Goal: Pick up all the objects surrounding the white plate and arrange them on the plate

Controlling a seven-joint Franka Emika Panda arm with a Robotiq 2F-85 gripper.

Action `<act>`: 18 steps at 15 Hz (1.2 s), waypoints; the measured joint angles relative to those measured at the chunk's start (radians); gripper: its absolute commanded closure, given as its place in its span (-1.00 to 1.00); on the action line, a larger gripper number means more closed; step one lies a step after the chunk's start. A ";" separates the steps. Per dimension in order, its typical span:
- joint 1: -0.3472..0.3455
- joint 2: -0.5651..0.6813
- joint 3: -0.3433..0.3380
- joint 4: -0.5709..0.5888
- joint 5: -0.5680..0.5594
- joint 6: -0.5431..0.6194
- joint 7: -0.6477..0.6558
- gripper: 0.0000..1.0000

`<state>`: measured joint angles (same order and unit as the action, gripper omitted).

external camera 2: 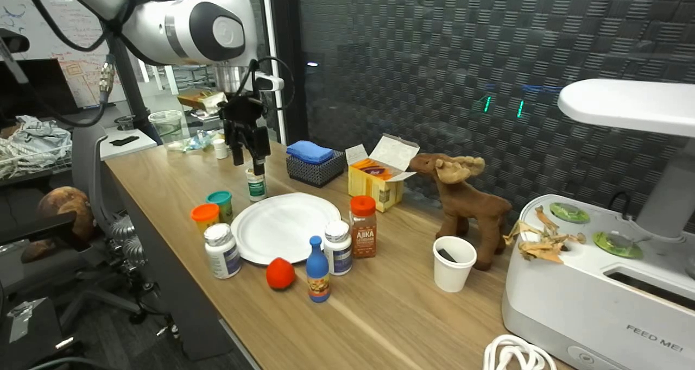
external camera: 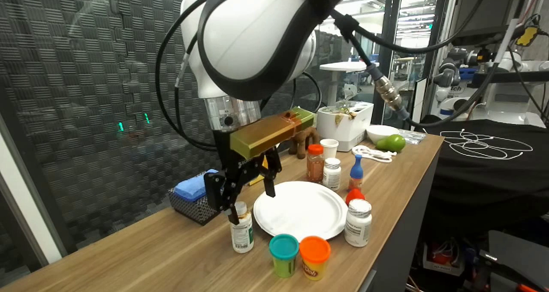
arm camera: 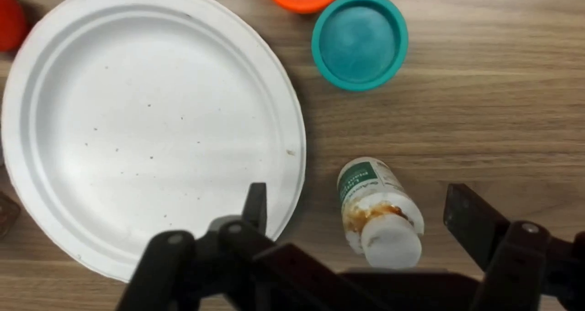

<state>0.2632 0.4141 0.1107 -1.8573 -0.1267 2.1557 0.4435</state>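
Observation:
Bare and flat on the table lies the white plate (arm camera: 155, 119). My gripper (arm camera: 358, 204) is open above a white bottle with a green label (arm camera: 365, 187) beside the plate; in the wrist view a gap shows between each finger and the bottle. Around the plate in an exterior view stand a teal-lidded tub (external camera: 284, 255), an orange-lidded tub (external camera: 315, 257) and a white bottle (external camera: 358, 225). Also around it are a red object (external camera 2: 280, 274), a blue-necked bottle (external camera 2: 317, 275), another white bottle (external camera 2: 338, 250) and a red-capped spice jar (external camera 2: 363, 231).
Past the plate stand an opened yellow carton (external camera 2: 374, 188), a brown plush moose (external camera 2: 469, 207) and a paper cup (external camera 2: 453, 267). A blue cloth (external camera 2: 309, 151) rests on a black mesh box (external camera 2: 315, 170) near the gripper. A white planter (external camera 2: 586, 283) fills the table's end.

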 measured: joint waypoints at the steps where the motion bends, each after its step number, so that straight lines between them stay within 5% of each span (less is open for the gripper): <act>1: 0.000 0.010 -0.006 0.005 0.000 0.007 0.006 -1.00; 5: 0.001 0.027 -0.026 0.024 0.000 0.053 0.019 -1.00; 6: 0.001 0.029 -0.029 0.029 0.000 0.065 0.022 -0.86; 7: 0.001 0.029 -0.031 0.033 0.000 0.073 0.023 -0.46; 8: 0.002 0.029 -0.032 0.035 0.000 0.076 0.024 -0.38; 11: 0.008 0.033 -0.027 0.035 0.005 0.076 0.024 -0.58; 14: 0.015 0.051 -0.018 0.034 0.030 0.075 0.024 -0.99; 15: 0.016 0.058 -0.014 0.034 0.039 0.075 0.023 -0.43; 18: 0.020 0.068 -0.012 0.034 0.049 0.076 0.025 -0.25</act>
<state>0.2832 0.4825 0.0987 -1.8237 -0.0774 2.2314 0.4686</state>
